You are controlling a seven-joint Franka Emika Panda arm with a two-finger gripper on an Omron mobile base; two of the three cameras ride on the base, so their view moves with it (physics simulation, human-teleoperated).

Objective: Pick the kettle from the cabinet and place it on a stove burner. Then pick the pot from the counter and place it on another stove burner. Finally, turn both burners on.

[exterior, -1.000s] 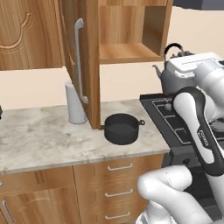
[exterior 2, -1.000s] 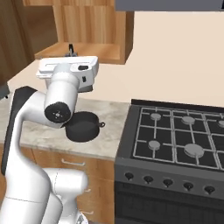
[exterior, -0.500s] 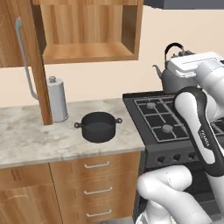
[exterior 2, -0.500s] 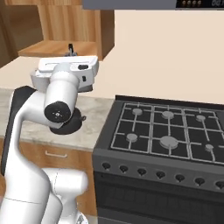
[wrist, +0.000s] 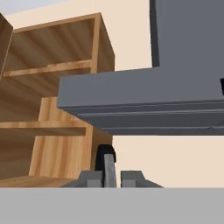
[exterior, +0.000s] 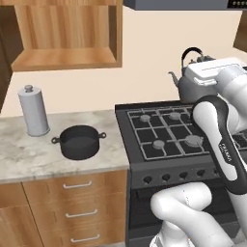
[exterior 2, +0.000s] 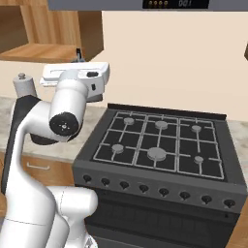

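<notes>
Overall, one kettle (exterior: pixel 189 83), one pot (exterior: pixel 79 141).

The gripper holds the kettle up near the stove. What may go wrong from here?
The small grey metal kettle hangs by its thin black handle from the gripper, so it may swing or slip on the way down to a burner. The grey range hood sits close to the hand, so lifting higher may strike it.
</notes>
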